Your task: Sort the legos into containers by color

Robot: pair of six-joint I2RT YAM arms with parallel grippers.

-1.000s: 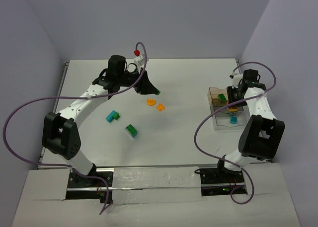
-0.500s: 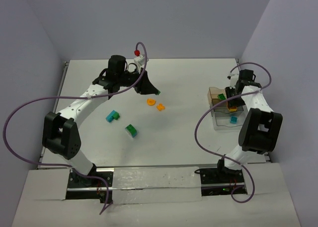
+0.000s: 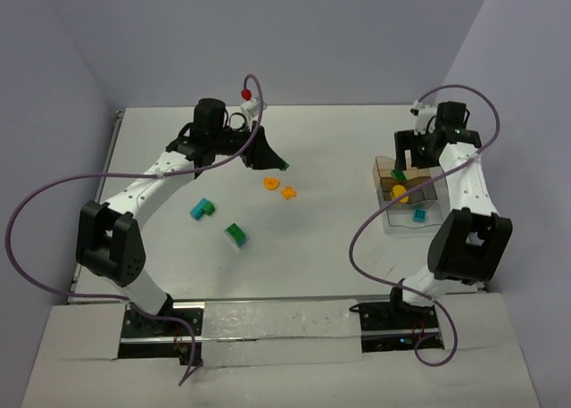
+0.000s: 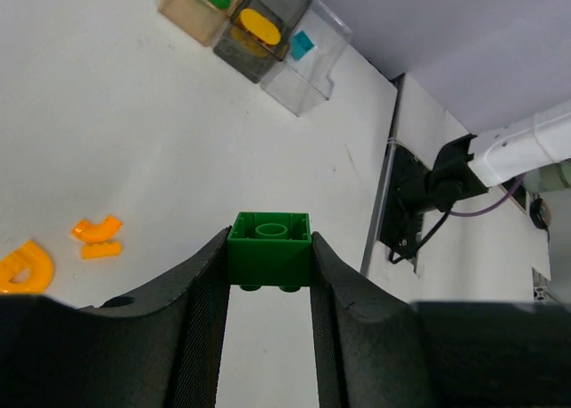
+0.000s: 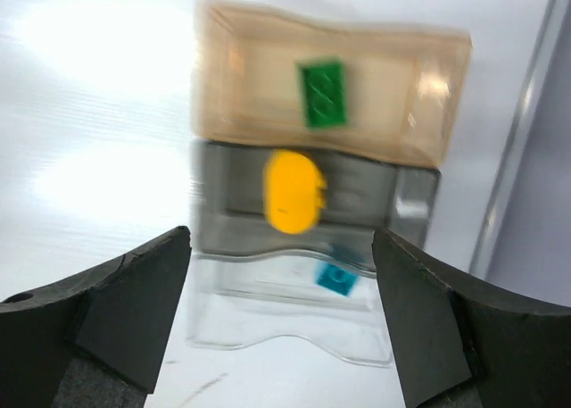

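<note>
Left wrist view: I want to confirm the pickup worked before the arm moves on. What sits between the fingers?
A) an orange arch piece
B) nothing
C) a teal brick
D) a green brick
D: a green brick is pinched studs-down between the two black fingers of the left gripper, while the orange pieces lie loose on the table.

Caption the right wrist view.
Open right end effector over tan container with green lego, grey container with yellow lego, clear container with teal lego.
</note>
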